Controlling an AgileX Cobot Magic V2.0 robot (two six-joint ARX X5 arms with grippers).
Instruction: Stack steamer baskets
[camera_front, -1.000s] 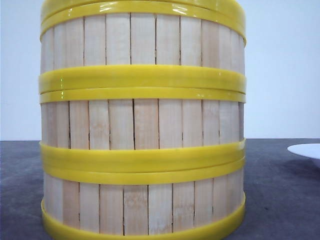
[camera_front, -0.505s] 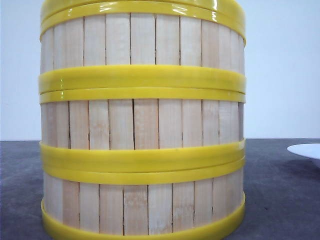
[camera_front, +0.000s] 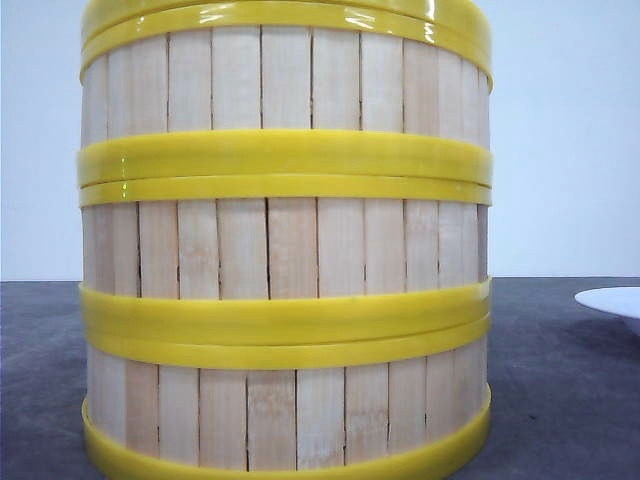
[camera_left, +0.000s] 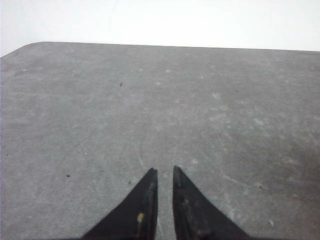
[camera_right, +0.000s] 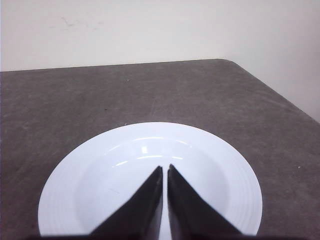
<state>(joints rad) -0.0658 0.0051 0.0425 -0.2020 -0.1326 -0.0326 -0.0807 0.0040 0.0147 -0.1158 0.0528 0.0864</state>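
Baskets (camera_front: 285, 250) standing stacked three tiers high near the front camera, rims aligned, top out of frame. Left gripper (camera_left: 162, 175) hovering over bare table (camera_left: 100, 110), jaws nearly pressed together, holding nothing. Right gripper (camera_right: 165, 172) likewise, over plate (camera_right: 220, 175). Stacking seemingly finished.

Pale wooden steamer baskets (camera_front: 285, 250), glossy yellow rims (camera_front: 285, 165)

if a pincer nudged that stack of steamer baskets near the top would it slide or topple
The stack of steamer baskets is at least three tiers high and about as tall as it is wide, so a high push would probably tip it rather than slide it. The glossy yellow rims look smooth, so an upper basket may slip off. The slatted walls suggest it is fairly light.
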